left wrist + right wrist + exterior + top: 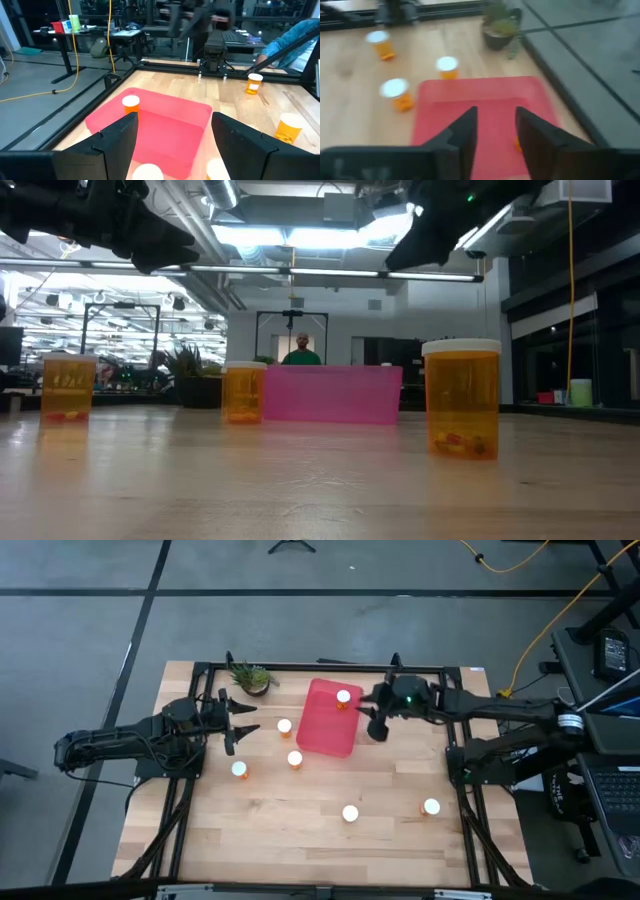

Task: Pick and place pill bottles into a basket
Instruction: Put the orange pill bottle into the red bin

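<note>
The red tray [328,725] lies at the table's far middle; it also shows in the left wrist view [170,125] and the right wrist view [485,100]. One orange pill bottle with a white cap [343,697] stands in the tray's far right corner. Two bottles [284,726] [295,758] stand just left of the tray, and one [240,769] stands nearer. Two more [350,813] [431,807] stand toward the near right. My left gripper [243,717] [172,145] is open and empty left of the tray. My right gripper [366,718] [496,135] is open and empty over the tray's right edge.
A small green potted plant [252,678] stands at the far edge, left of the tray. The black frame rails [320,667] run around the table. In the low view a person in green [302,352] stands in the room behind the tray.
</note>
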Controlling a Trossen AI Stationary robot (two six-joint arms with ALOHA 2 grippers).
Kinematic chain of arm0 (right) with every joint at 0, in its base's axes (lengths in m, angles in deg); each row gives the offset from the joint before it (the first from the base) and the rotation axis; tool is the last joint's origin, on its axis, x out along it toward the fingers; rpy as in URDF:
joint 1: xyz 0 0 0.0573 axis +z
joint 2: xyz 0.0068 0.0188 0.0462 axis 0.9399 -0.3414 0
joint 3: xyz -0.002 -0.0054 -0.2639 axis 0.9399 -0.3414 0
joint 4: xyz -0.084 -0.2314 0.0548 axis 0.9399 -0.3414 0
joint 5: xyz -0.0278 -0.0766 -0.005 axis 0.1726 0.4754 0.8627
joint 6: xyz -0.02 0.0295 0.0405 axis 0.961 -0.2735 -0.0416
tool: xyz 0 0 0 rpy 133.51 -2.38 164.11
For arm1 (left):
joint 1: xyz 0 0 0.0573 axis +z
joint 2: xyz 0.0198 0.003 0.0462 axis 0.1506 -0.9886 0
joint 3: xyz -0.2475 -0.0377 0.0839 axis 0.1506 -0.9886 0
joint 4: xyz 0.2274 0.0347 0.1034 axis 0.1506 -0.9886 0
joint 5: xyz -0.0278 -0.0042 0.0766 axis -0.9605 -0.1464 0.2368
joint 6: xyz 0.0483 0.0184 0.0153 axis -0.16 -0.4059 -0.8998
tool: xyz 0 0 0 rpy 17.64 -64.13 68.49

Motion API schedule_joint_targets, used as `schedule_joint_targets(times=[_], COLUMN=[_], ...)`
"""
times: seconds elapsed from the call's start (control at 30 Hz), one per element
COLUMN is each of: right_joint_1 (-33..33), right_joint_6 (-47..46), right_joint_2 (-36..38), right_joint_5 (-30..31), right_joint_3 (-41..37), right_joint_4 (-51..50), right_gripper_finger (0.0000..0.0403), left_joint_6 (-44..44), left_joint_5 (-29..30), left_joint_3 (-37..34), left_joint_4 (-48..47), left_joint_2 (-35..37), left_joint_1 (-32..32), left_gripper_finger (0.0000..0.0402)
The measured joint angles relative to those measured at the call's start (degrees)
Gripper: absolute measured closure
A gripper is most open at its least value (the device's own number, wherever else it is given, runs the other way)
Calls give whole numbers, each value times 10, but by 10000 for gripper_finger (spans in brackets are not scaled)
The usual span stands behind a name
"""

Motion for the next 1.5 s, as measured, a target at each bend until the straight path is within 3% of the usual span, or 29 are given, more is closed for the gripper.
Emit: schedule_joint_targets(times=[0.2, 0.37, 0.5, 0.7, 0.93, 1.2, 1.37, 1.5], right_joint_1=[82, 133, 160, 169, 162, 161, 140, 124], right_joint_6=[-19, -26, -45, -47, -45, -31, -14, -15], right_joint_2=[26, 61, 92, 121, 121, 121, 121, 121], right_joint_5=[34, 84, 84, 84, 86, 155, 159, 159], right_joint_3=[-69, -169, -233, -302, -388, -427, -427, -426], right_joint_4=[61, 177, 233, 308, 465, 516, 526, 526], right_gripper_finger=[366, 398, 389, 370, 368, 368, 368, 368], left_joint_6=[-14, -14, -15, -15, -19, -15, -59, -80], left_joint_5=[-8, -70, -103, -90, -76, 6, 21, 15], left_joint_3=[0, 0, 0, 0, 0, 0, 25, 52], left_joint_4=[0, -33, -67, -69, -46, 50, 49, 38], left_joint_2=[0, 1, 1, -1, -14, -126, -196, -213], left_joint_1=[0, 0, 0, 0, 0, 0, 0, 1], left_gripper_finger=[151, 151, 151, 151, 151, 151, 151, 151])
